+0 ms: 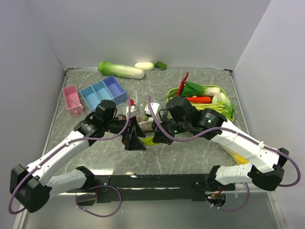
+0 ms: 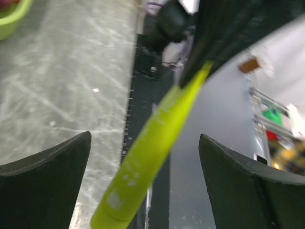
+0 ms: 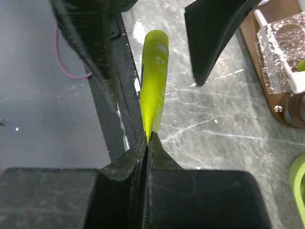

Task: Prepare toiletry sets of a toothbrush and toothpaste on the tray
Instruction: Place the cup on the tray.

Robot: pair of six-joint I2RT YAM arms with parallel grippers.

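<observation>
The tabletop [image 1: 190,155] carries the wooden tray [image 3: 253,52] just behind the two arms, where they hide most of it from above. The right wrist view shows one edge of it, with a clear tumbler [image 3: 283,47] standing on it.

In front of the tray, above the tabletop, the right pincer [image 3: 148,138] is clamped tight on the flat tail of a green toothpaste [image 3: 153,81]. The tube sticks straight out with its round end free. The left pincer [image 2: 144,137] stands wide, with the tube running slantwise between its fingers and touching neither.

This looks like a handover from right to left. To do it well, the left pincer should bring the tube to the middle of its gap. It should close on the thicker body near the free end, well away from the right fingertips. The tube is soft and tapered, so a firm but gentle squeeze across its broad faces should keep it from twisting. The right pincer should let go only once the left grip is seated, or the tube may drop short of the tray.
</observation>
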